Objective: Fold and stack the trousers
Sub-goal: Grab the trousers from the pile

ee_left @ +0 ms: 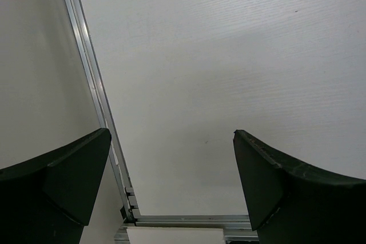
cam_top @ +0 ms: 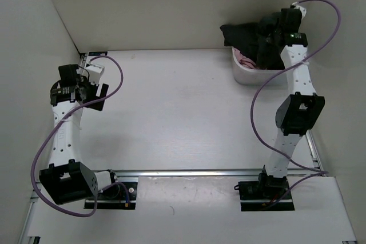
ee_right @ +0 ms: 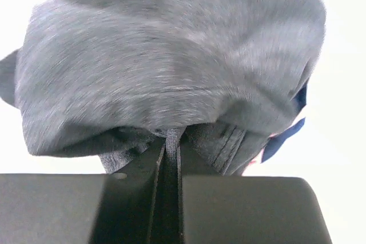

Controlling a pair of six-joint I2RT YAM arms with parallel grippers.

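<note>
Black trousers (cam_top: 243,34): soft, limp, probably light, bunched in the white bin (cam_top: 245,76) at 1 o'clock. Right gripper (ee_right: 171,144) is pressed together on a thin fold of them. Expect sag and drag, so I'd grab the waistband or hem. Left gripper (ee_left: 171,164) is spread wide at 9 o'clock, holding nothing.

You'll see the trousers (ee_right: 171,55) as soft, matt cloth with a faint fuzzy nap. They look grey under the close light at the right wrist and black from above. The right gripper (ee_right: 170,147) has smooth, matt black plastic fingers, and the left gripper (ee_left: 171,135) looks the same, with a slight sheen along its edges. Your table (ee_left: 240,55) is a white, matt board with fine wood-like grain. The rail (ee_left: 94,95) is bare brushed metal. The bin (cam_top: 245,75) looks like smooth white plastic, and the cable (cam_top: 122,78) has a purple, slightly glossy sheath.
</note>
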